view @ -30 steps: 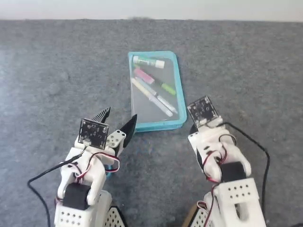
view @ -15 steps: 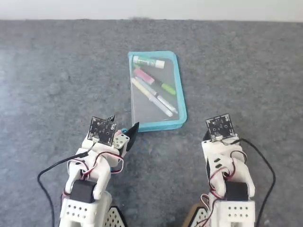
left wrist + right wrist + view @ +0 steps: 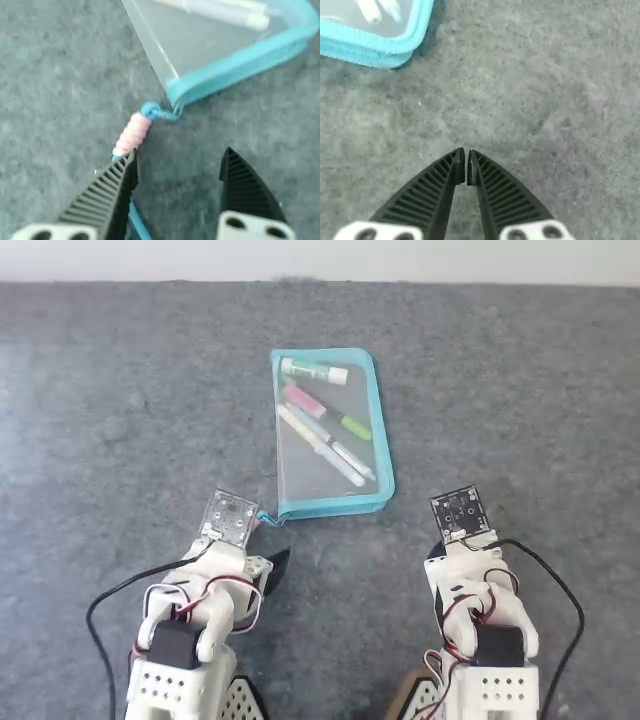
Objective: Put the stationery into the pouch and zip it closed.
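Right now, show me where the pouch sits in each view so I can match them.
High view: pouch lies central on the grey mat.
Left wrist view: its corner lies ahead of the open left pincer, by the pink zipper pull.
Right wrist view: its other near corner lies off to one side beyond the shut right pincer.
Shared landmark: white pens inside.

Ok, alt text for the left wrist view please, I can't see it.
The left gripper is open over the grey mat, with the pink zipper pull lying right beside one fingertip. The pull trails from a corner of the teal, clear-faced pouch, which holds pens.
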